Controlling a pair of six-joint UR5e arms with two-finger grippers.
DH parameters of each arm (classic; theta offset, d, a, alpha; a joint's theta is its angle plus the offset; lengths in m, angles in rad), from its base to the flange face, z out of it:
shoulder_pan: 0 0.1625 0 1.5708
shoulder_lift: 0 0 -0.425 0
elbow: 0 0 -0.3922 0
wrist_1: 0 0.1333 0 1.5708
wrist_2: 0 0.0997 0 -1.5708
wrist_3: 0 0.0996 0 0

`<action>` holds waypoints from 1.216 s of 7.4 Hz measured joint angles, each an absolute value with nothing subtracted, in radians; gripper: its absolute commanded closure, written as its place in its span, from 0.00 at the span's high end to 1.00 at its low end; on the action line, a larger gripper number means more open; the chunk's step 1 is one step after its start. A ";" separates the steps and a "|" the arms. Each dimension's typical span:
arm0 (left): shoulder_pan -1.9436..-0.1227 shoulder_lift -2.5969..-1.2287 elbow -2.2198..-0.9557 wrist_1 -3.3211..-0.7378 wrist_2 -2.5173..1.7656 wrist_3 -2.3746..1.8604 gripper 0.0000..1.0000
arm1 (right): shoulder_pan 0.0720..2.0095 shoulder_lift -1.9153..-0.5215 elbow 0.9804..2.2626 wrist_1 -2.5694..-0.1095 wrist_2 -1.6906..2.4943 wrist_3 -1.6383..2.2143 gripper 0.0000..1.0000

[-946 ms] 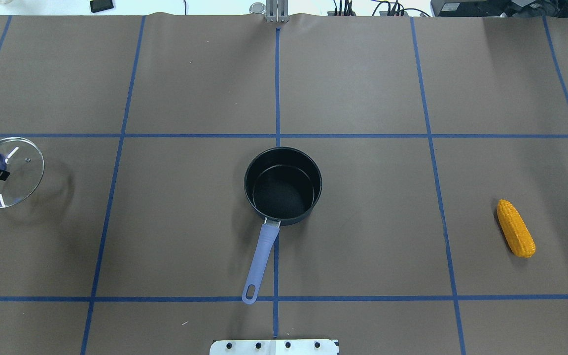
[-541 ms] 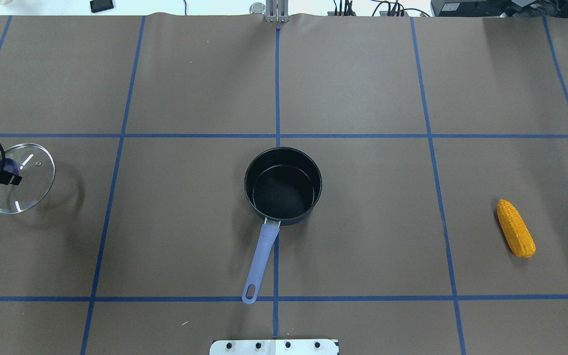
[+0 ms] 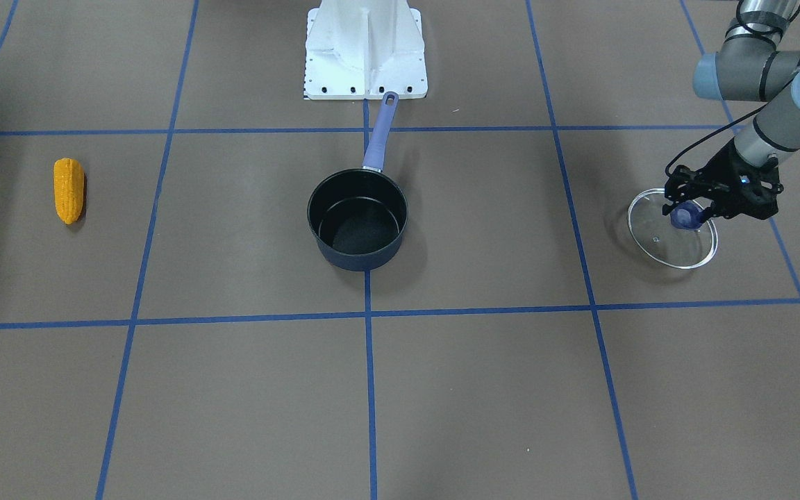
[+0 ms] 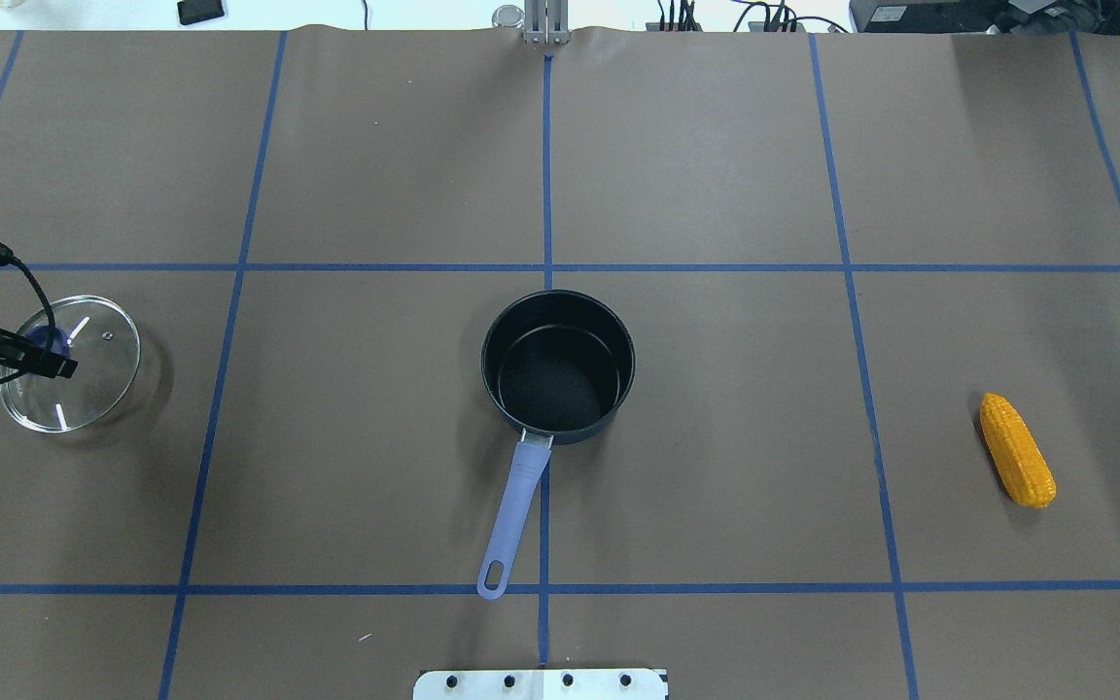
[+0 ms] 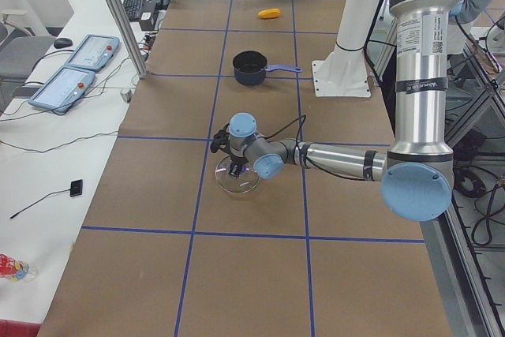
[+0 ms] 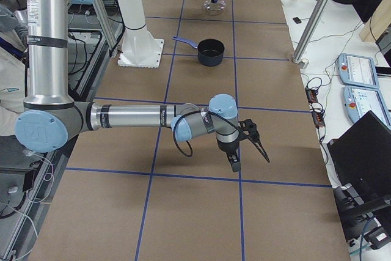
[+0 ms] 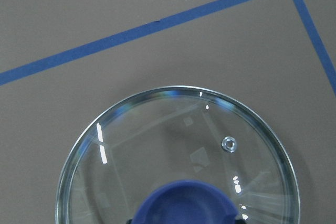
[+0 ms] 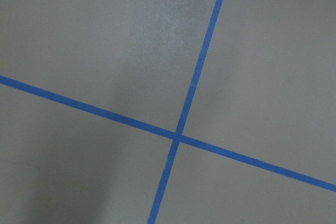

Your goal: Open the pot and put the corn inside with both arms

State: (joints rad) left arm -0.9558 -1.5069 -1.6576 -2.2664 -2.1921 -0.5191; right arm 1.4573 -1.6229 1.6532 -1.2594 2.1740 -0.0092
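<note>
The pot (image 4: 558,365) stands open at the table's middle, its lavender handle (image 4: 518,506) pointing at the robot; it also shows in the front view (image 3: 358,219). The corn (image 4: 1017,450) lies far right on the table, on the left in the front view (image 3: 69,189). My left gripper (image 4: 40,350) is shut on the blue knob (image 7: 184,205) of the glass lid (image 4: 93,384), held low over the table at the far left. My right gripper (image 6: 250,154) shows only in the right side view, over bare table; it is wide open.
The white base plate (image 4: 541,684) sits at the near edge behind the pot handle. Blue tape lines (image 4: 547,175) grid the brown table cover. Teach pendants (image 5: 79,65) and cables lie on the white bench beyond the far edge.
My left gripper has carried the lid to the right and a little toward the robot in the overhead view; its shadow has drawn closer. Pot and corn have not moved.
</note>
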 measured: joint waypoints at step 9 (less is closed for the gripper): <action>-1.038 -1.540 -1.684 -2.150 -2.235 -0.404 0.98 | 1.417 -1.622 1.707 -1.257 2.226 0.141 1.00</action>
